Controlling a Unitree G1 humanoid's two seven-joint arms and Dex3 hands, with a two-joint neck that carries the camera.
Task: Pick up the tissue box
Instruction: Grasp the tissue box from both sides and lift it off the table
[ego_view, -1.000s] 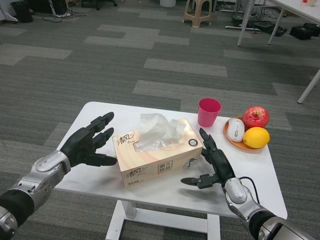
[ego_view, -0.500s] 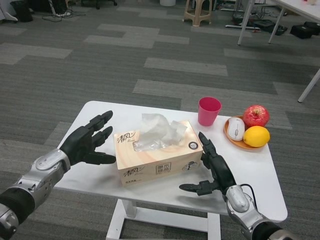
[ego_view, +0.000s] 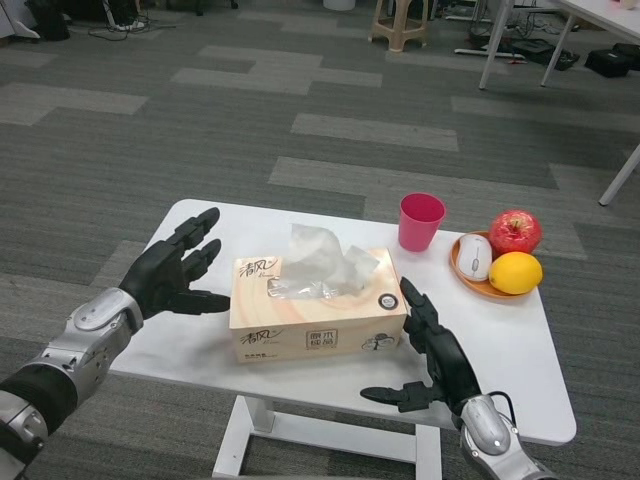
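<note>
Head view, the only one there is: the tissue box (ego_view: 318, 308) sits flat on the white worktop (ego_view: 520, 375), roughly mid-width and closer to the near edge than the far one; the two hands are on either side of it, which looks to me like a two-handed squeeze being lined up, since the box is too wide for one hand to wrap.

The left hand (ego_view: 172, 273) is at the box's left end, fingers spread apart and stretched out, thumb pointing toward the box; it holds nothing; the thumb tip looks right at the box's end, but I can't tell if it actually touches. The right hand (ego_view: 428, 348) is at the right end near the front corner, also splayed with the thumb sticking out sideways along the near edge; empty too; its fingertips come close to the box's end and again contact is unclear. So my guess is the box isn't gripped yet.

The box itself: long cardboard brick, pale peach-orange with dark lettering on top and front, a small round dark mark near the right end of the top; a crumpled white tissue (ego_view: 325, 258) pokes up through the clear plastic slot; looks light, and the sides would probably dent if squeezed hard.
</note>
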